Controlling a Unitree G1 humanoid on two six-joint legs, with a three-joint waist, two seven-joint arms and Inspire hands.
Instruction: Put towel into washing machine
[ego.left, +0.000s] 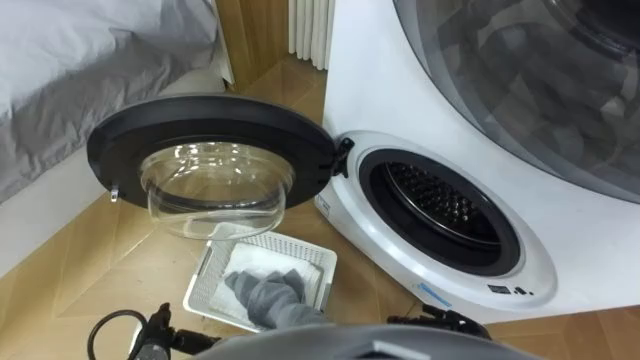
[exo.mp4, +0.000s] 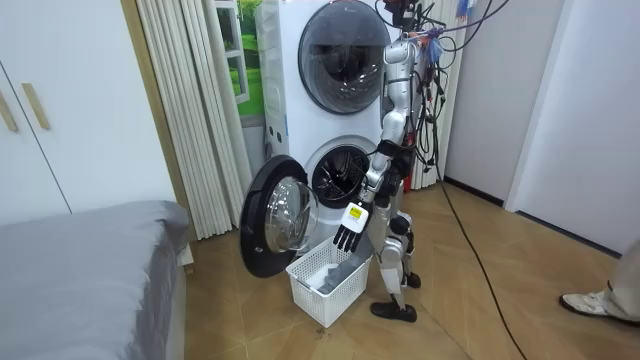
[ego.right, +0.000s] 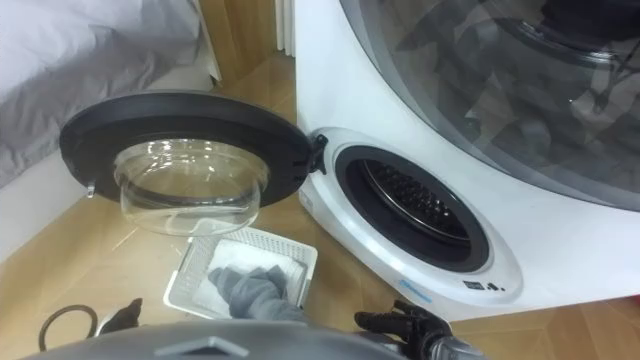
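A grey towel (ego.left: 265, 292) lies crumpled in a white plastic basket (ego.left: 290, 245) on the wood floor, just below the washing machine's open round door (ego.left: 210, 150). The empty drum opening (ego.left: 440, 205) is to the right of the basket. I stand facing the machine with the basket (exo.mp4: 305, 285) at my feet. My left hand (exo.mp4: 347, 235) hangs over the basket with straight fingers and holds nothing. My right hand (ego.right: 400, 322) shows at the bottom edge, right of the basket, with fingers stretched out and empty.
A second machine with a round window (exo.mp4: 342, 45) is stacked above the washer. A bed with grey bedding (ego.left: 70, 70) stands to my left, and curtains (exo.mp4: 190, 110) hang beside the machines. A person's shoe (exo.mp4: 595, 300) shows at the room view's right.
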